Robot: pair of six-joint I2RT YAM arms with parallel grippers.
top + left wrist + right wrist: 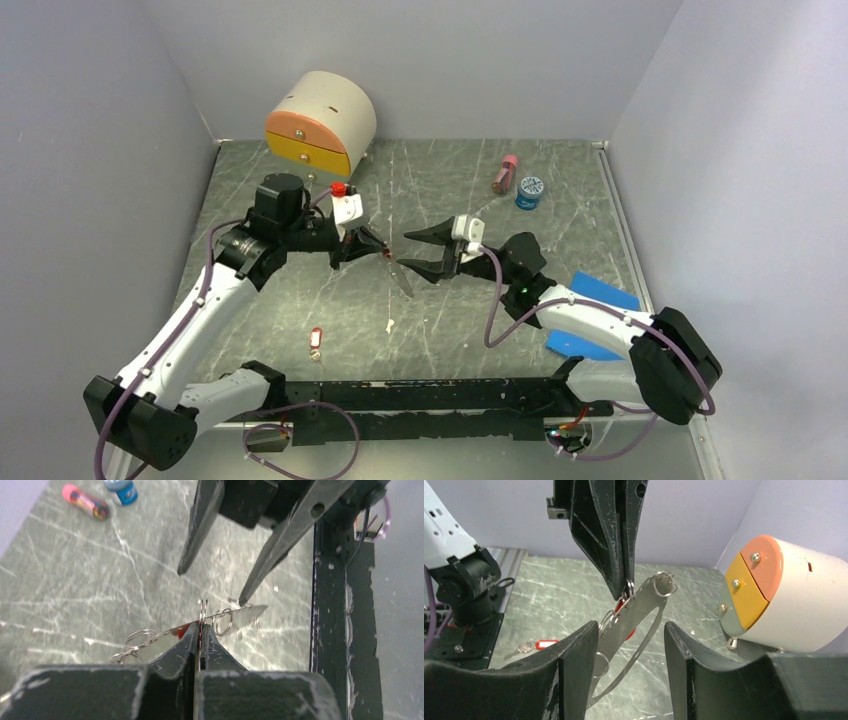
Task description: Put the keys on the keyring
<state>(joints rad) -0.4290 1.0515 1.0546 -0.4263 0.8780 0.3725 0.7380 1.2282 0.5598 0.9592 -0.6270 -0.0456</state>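
A red-tagged key [316, 340] is lying flat on the surface [450, 330], near the front rail [430, 392] and well apart from the rest. Above mid-surface, the keyring [646, 596] is being clamped, hanging tilted, by the left pincer [201, 629], fingers [184, 642] pressed together. The hoop is being flanked by the right pincer [631, 626], whose fingers [574, 662] are being held apart.

The keyring [636, 611], a thin metal hoop with small rings [665, 584] threaded on it, is held tilted above the table [440, 330], where one red-tagged key [316, 340] lies flat
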